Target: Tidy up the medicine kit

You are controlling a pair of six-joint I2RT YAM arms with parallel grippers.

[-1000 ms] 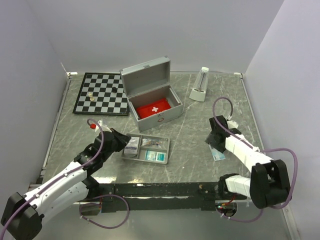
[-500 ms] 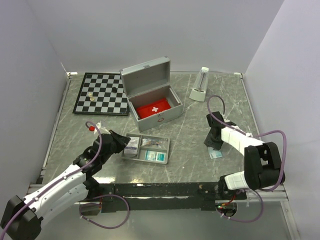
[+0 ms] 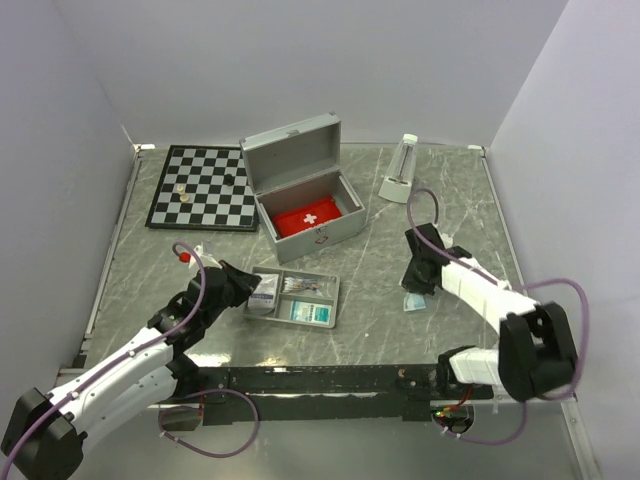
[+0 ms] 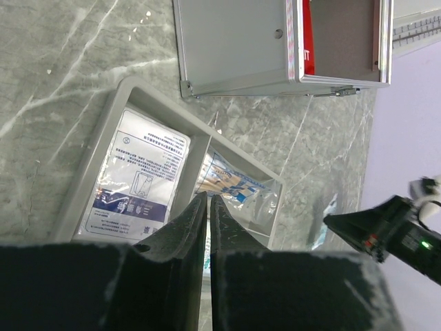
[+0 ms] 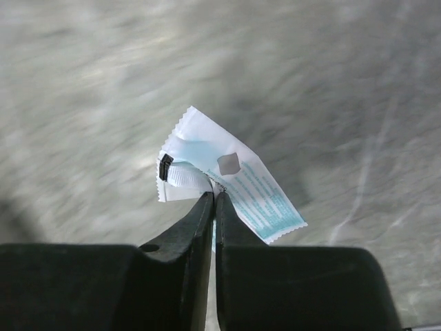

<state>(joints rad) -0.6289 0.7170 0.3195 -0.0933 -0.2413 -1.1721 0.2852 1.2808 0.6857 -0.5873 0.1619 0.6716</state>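
1. Right wrist view settles one thing for us: the right pincer (image 5: 214, 196) is clamped on the near edge of a small white-and-teal sachet (image 5: 241, 183). The sachet juts out past the tips, over the blurred grey worktop (image 5: 344, 83). We judge the edge hold is chosen because so flat a thing offers only its border to pinch.
2. Seen from above, that pincer sits low at the right of the worktop. We cannot tell whether the sachet is clear of the surface.
3. The medicine kit (image 3: 340, 232) stands toward the back centre, well apart from the sachet. Its lid is swung open and a red pouch (image 3: 308, 216) lies inside. We take the open lid as leaving the way free for items to go in from above.
4. The left pincer (image 4: 207, 198) has its fingers drawn together to a thin slit, with nothing visible between them. The tips line up with the divider of the grey tray (image 4: 91, 155). They do not pinch that wall but hang over it.
5. The tray lies just in front of the kit, with printed packets (image 4: 141, 172) in two compartments and a clear bag (image 4: 231, 183) in the third. We judge the sorting is only partly done.
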